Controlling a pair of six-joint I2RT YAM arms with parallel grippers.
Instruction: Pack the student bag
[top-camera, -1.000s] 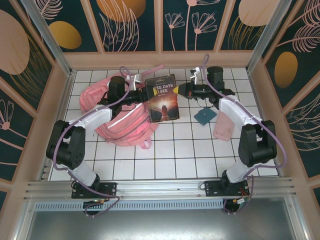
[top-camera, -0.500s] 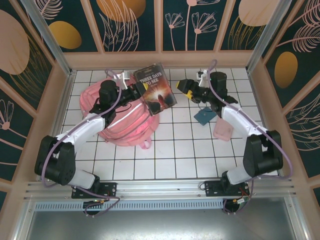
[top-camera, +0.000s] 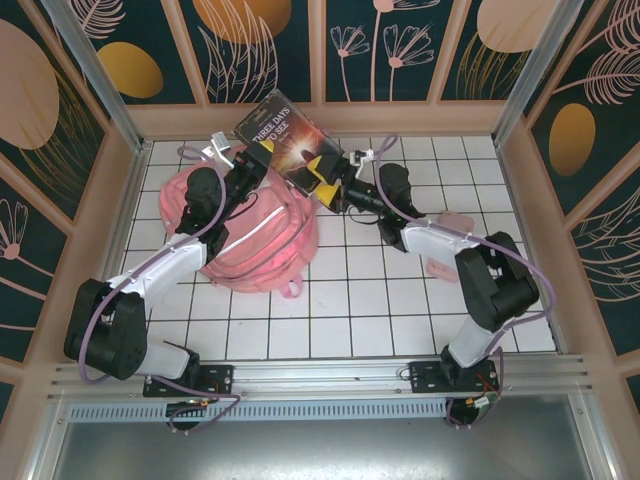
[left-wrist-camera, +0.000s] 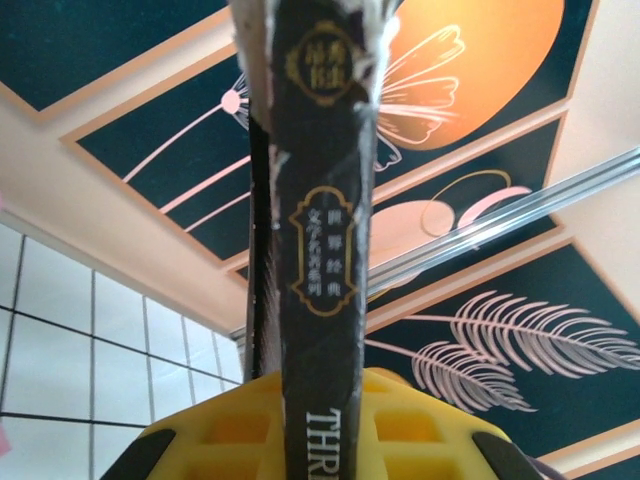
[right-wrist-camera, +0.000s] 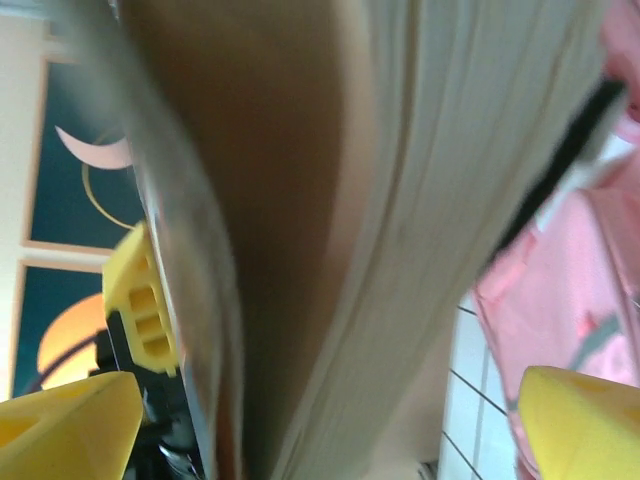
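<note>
student bag (top-camera: 255, 250) is laid on the desk (top-camera: 380, 300). a book (top-camera: 285, 140) is held above the bag's far edge, pinched by the left jaws and flanked by the spread right jaws. closing the right jaws on it is likely called for next.
</note>
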